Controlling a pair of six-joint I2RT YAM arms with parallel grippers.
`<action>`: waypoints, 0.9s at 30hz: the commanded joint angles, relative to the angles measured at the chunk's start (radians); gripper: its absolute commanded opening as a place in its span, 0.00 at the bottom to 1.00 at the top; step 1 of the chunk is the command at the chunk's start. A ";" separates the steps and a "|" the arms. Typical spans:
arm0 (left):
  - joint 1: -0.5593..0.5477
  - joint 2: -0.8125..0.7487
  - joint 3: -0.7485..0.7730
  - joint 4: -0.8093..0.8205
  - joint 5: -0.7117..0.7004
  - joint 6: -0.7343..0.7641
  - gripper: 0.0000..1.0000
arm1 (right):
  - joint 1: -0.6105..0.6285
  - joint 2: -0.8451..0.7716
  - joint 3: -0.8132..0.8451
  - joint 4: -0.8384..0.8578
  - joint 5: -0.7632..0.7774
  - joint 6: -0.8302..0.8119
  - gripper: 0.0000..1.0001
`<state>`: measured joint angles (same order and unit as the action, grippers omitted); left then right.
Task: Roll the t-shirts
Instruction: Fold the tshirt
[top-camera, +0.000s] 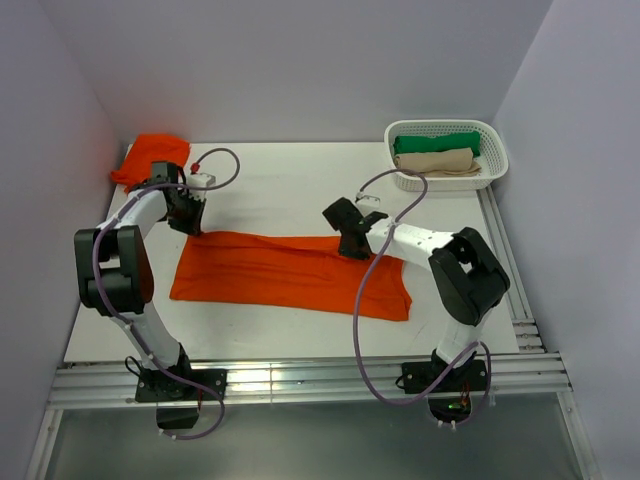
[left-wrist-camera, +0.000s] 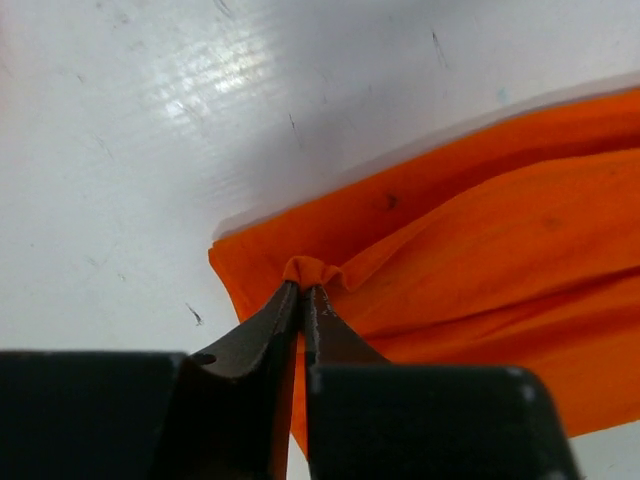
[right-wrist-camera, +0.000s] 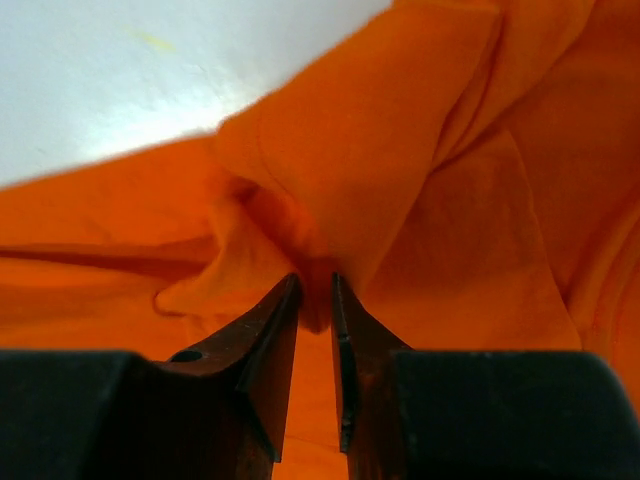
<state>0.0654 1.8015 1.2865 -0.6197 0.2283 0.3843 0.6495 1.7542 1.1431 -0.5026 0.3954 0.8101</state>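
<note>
A bright orange t-shirt (top-camera: 290, 272) lies folded into a long flat band across the middle of the table. My left gripper (top-camera: 190, 224) is at its far left corner, shut on a small pinch of the cloth (left-wrist-camera: 312, 270). My right gripper (top-camera: 352, 246) is at the far edge, right of the middle, shut on a bunched fold of the shirt (right-wrist-camera: 300, 230). A second orange t-shirt (top-camera: 152, 157) lies crumpled at the far left corner of the table.
A white mesh basket (top-camera: 490, 175) at the far right holds a green and a tan folded cloth. Grey walls close in the table on the left, far and right sides. A metal rail runs along the near edge.
</note>
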 joint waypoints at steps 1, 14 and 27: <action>0.007 -0.063 -0.021 -0.005 -0.001 0.044 0.15 | 0.012 -0.039 -0.043 0.029 0.000 0.055 0.30; 0.050 -0.140 -0.035 -0.031 0.031 0.083 0.54 | 0.001 -0.081 0.131 -0.099 0.063 0.000 0.56; 0.063 -0.114 0.005 -0.123 0.077 0.083 0.55 | -0.010 0.139 0.334 -0.145 -0.035 -0.069 0.54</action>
<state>0.1276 1.6997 1.2465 -0.6945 0.2527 0.4515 0.6434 1.8732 1.4605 -0.6132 0.3798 0.7593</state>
